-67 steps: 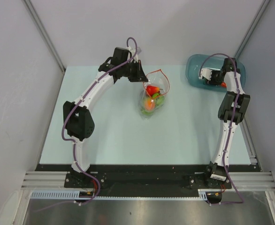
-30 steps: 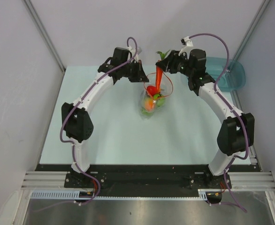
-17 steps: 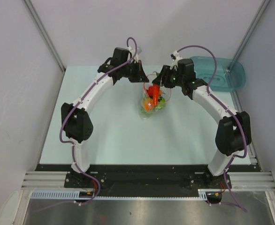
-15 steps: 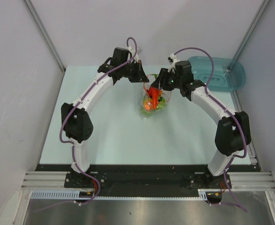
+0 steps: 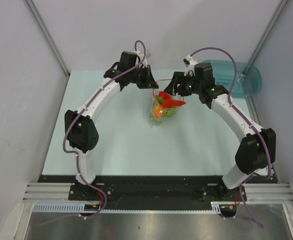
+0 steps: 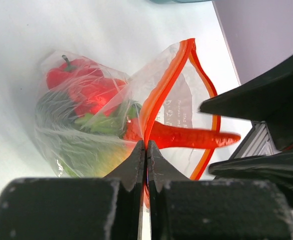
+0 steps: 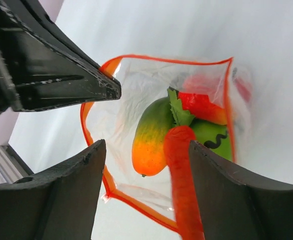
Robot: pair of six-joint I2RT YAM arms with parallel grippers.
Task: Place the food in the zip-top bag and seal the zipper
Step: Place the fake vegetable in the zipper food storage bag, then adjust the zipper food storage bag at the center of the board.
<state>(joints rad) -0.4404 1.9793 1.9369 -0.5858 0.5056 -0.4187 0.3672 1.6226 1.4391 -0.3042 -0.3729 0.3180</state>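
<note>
The clear zip-top bag (image 5: 160,111) lies at the table's far middle, mouth open toward the back. Its red-orange zipper (image 6: 160,89) frames the mouth. My left gripper (image 5: 151,84) is shut on the zipper strip at the bag's left mouth edge (image 6: 146,146). My right gripper (image 5: 173,91) is open just over the mouth (image 7: 147,145). The carrot (image 7: 182,172) lies loose between its fingers, green top inside the bag, tip sticking out to the right (image 5: 175,102). Inside are an orange-yellow fruit (image 7: 150,136), red pieces (image 6: 86,90) and green pieces (image 7: 211,135).
The translucent teal tray (image 5: 239,80) stands at the back right corner. Grey walls close in the back and both sides. The left gripper's black fingers (image 7: 61,75) sit close to the right gripper at the bag mouth.
My right arm swung from the teal tray to the bag with the carrot, pushed it into the mouth and opened. The carrot now lies tipped rightward. The left gripper held still.
</note>
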